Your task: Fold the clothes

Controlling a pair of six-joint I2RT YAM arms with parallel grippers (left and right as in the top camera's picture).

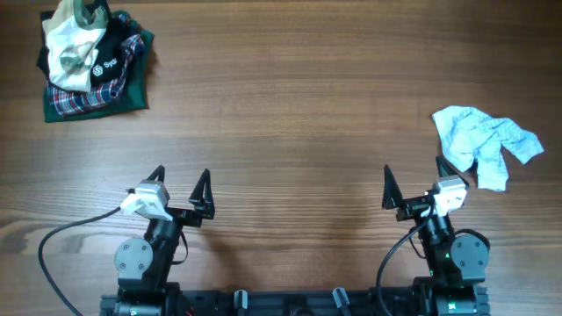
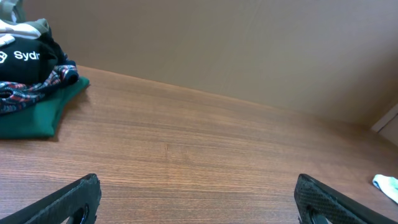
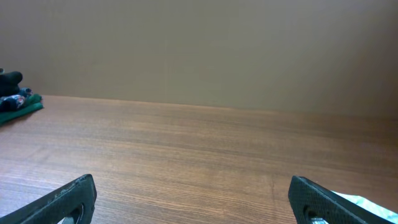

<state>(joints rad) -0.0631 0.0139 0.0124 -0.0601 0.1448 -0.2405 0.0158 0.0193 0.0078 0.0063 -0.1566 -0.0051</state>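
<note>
The clothes [image 1: 72,44], an off-white crumpled garment with a tan and greenish part, lie on top of a pile at the table's far left corner. A sliver of them [image 2: 13,26] shows at the top left of the left wrist view. My left gripper [image 1: 182,175] [image 2: 198,194] hovers near the front edge, open, with only bare wood between its fingers. To the right, my right gripper [image 1: 414,172] [image 3: 193,191] is likewise open and holds nothing. Both grippers are far from the pile.
Under the off-white garment lie a black shirt with a white logo [image 1: 112,63] [image 2: 28,56], a plaid piece [image 1: 75,98] and green cloth [image 1: 132,92] [image 2: 37,115]. A pale blue garment [image 1: 483,140] [image 3: 367,204] lies crumpled just beyond the right gripper.
</note>
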